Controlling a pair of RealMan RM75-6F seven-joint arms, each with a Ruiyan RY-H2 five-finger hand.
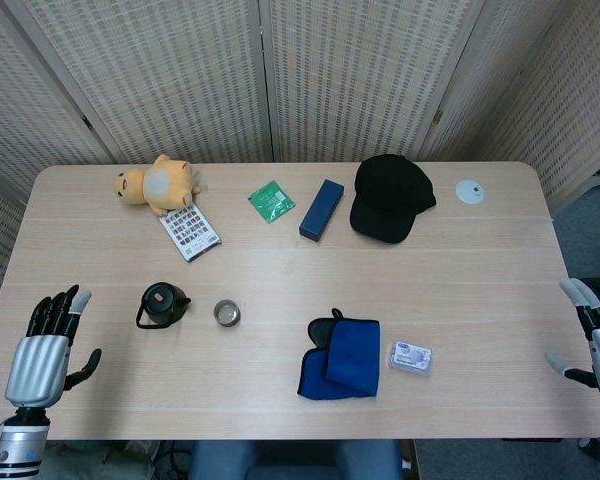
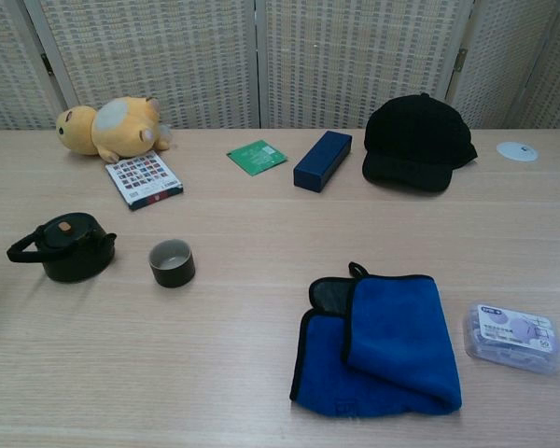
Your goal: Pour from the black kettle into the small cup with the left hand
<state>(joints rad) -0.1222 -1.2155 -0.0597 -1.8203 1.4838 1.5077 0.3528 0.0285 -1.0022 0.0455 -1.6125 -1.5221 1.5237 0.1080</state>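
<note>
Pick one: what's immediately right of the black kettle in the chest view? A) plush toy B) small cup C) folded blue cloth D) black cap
B: the small cup stands just right of the black kettle, apart from it; the head view shows the same pair side by side, with the kettle's handle on the far side from the cup.
</note>
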